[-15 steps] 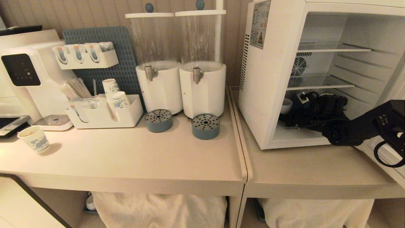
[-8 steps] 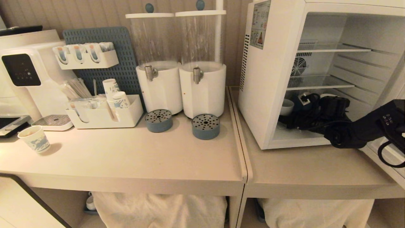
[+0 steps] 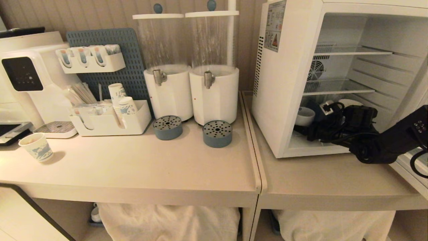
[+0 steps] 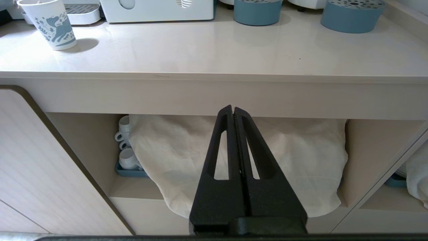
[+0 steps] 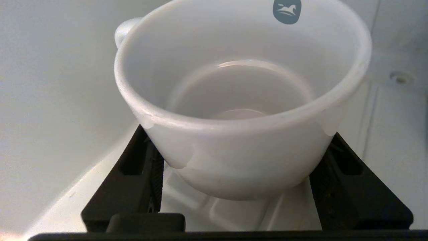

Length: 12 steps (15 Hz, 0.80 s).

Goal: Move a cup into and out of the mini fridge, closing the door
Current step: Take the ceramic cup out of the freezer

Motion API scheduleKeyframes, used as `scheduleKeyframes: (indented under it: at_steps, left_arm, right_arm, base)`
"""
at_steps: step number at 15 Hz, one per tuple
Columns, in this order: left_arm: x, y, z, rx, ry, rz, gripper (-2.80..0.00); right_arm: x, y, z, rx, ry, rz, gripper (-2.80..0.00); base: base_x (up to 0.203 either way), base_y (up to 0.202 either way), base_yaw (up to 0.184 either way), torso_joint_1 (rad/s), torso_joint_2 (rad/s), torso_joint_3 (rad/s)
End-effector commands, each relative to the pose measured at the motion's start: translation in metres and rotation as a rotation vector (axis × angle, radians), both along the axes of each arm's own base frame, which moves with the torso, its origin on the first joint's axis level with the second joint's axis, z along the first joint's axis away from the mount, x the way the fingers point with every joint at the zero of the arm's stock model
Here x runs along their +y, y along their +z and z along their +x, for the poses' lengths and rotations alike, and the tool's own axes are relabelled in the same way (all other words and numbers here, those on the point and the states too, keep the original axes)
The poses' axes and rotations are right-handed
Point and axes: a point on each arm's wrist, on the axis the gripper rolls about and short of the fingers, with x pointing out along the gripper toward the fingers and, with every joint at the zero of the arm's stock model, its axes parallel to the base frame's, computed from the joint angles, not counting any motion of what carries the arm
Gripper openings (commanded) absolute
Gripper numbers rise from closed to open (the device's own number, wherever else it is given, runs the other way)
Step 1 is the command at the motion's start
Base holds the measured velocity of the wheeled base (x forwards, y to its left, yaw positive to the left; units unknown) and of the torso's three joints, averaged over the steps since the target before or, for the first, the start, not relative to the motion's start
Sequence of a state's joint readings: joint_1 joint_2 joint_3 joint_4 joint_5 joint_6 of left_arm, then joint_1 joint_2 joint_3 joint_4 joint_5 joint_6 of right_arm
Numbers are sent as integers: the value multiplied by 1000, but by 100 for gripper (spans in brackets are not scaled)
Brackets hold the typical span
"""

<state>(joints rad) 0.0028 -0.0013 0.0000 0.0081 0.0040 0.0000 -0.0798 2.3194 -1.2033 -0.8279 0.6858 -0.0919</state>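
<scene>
The mini fridge (image 3: pixel 284 83) stands open on the right counter. Its glass door (image 3: pixel 406 169) is swung out at the far right edge. My right gripper (image 3: pixel 306 117) reaches into the bottom compartment, low at the left wall, and is shut on the small white cup (image 3: pixel 305 116). In the right wrist view the cup (image 5: pixel 240 100) fills the frame between the black fingers (image 5: pixel 140 167) of the right gripper (image 5: pixel 240 140). Its handle points away and its base hangs just above the fridge floor. My left gripper (image 4: pixel 233 110) is parked shut below the counter's front edge.
Glass shelves (image 3: pixel 337 87) sit above the arm inside the fridge. Two white drink dispensers (image 3: pixel 214 93) with blue drip cups (image 3: pixel 217 134) stand left of the fridge. A patterned paper cup (image 3: pixel 36 146) is at the far left, and an organiser tray (image 3: pixel 110 122) stands behind it.
My right arm has drawn back toward the fridge's opening with the cup, which now shows further forward and lower in the compartment. The left arm has not moved.
</scene>
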Motion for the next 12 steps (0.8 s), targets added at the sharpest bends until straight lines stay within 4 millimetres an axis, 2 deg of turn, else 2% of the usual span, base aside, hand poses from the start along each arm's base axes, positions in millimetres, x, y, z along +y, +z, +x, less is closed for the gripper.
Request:
scheduleKeyframes:
  at_steps: [1, 12]
  left_arm:
    - [0, 0, 0, 1, 1, 0, -280]
    - [0, 0, 0, 1, 1, 0, -280]
  right_arm:
    - [1, 8, -7, -12, 4, 0, -280]
    - [1, 29, -45, -39, 3, -1, -280]
  base:
    - [0, 0, 0, 0, 0, 0]
    - [0, 0, 0, 0, 0, 0]
